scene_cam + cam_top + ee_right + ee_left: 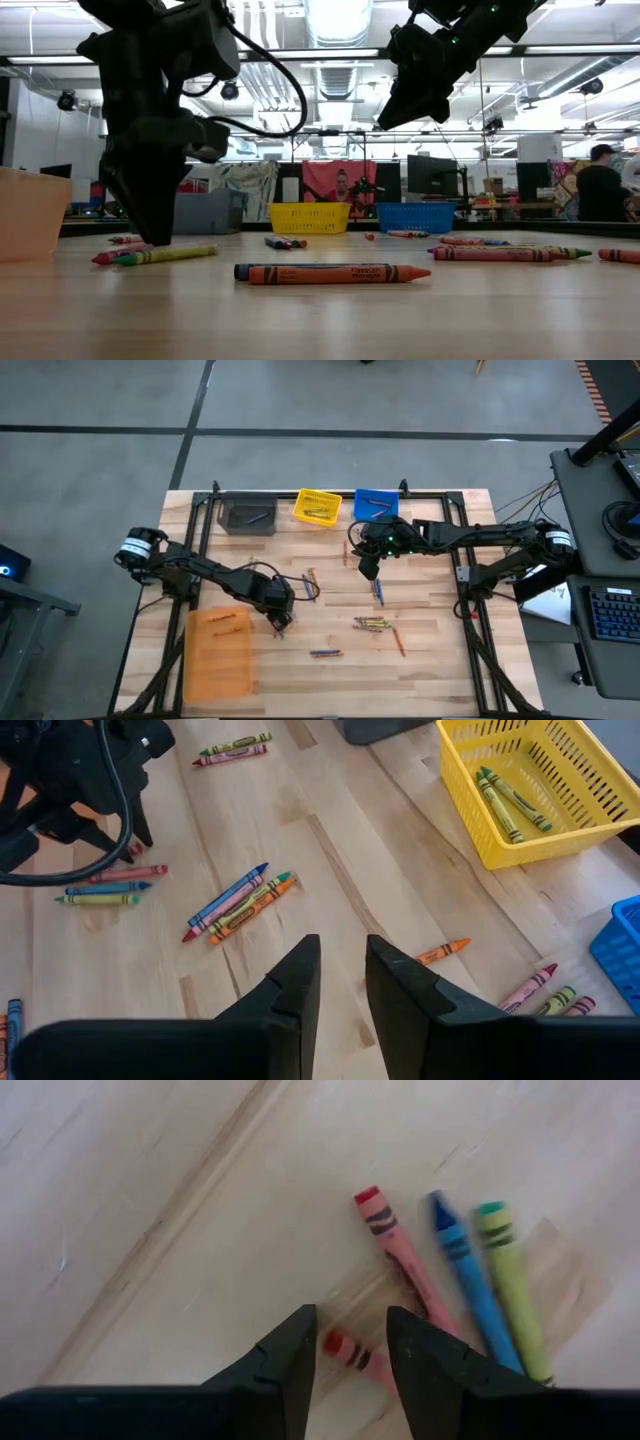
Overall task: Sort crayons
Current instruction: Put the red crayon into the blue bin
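My left gripper (283,622) points down at the table, open. Its fingers stand on either side of a red crayon (350,1352) that lies flat on the wood. Another red crayon (405,1260), a blue one (468,1275) and a yellow-green one (512,1285) lie side by side just beyond it. In the low view this gripper (150,238) reaches down to the tabletop. My right gripper (368,568) hangs above the table's middle, empty, with a narrow gap between its fingers (342,970). More crayons lie scattered on the table (372,623). My left gripper comes from above, pointing down, with its fingers (290,1355) across the red crayon near its tip end (338,1345). The crayon lies flat on the table. I cannot tell whether the fingers touch it.
A grey bin (247,517), a yellow bin (317,507) and a blue bin (376,504) stand along the far edge. An orange bin (220,650) stands at the near left. Loose crayons lie at the middle (312,582), (378,592) and near the front (325,653), (398,642).
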Robot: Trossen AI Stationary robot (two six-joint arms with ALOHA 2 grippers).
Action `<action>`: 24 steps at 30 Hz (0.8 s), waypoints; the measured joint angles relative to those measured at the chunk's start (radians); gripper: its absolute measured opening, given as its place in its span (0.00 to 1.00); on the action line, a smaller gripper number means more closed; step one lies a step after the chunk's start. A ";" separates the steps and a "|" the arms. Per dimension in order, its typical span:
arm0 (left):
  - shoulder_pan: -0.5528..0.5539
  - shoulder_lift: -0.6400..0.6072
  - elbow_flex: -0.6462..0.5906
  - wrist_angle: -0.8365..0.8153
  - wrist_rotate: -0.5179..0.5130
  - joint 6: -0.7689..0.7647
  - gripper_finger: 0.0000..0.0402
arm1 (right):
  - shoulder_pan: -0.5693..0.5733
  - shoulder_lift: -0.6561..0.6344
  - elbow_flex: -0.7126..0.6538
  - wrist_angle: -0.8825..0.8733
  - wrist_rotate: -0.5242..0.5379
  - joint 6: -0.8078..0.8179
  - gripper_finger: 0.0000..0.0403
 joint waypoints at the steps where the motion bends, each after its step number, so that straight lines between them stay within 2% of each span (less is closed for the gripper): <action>1: 0.000 0.000 0.000 -0.003 0.000 0.002 0.26 | 0.000 0.000 0.000 0.000 0.000 0.000 0.18; 13: 0.005 -0.010 0.020 -0.012 -0.004 0.029 0.22 | 0.000 0.000 0.000 0.001 0.000 0.000 0.17; 19: 0.006 -0.027 0.048 -0.015 -0.072 0.088 0.22 | 0.000 0.000 0.000 0.007 0.000 0.000 0.18; 24: 0.005 -0.029 0.061 -0.012 -0.079 0.087 0.22 | 0.000 0.000 0.000 0.008 0.000 0.000 0.17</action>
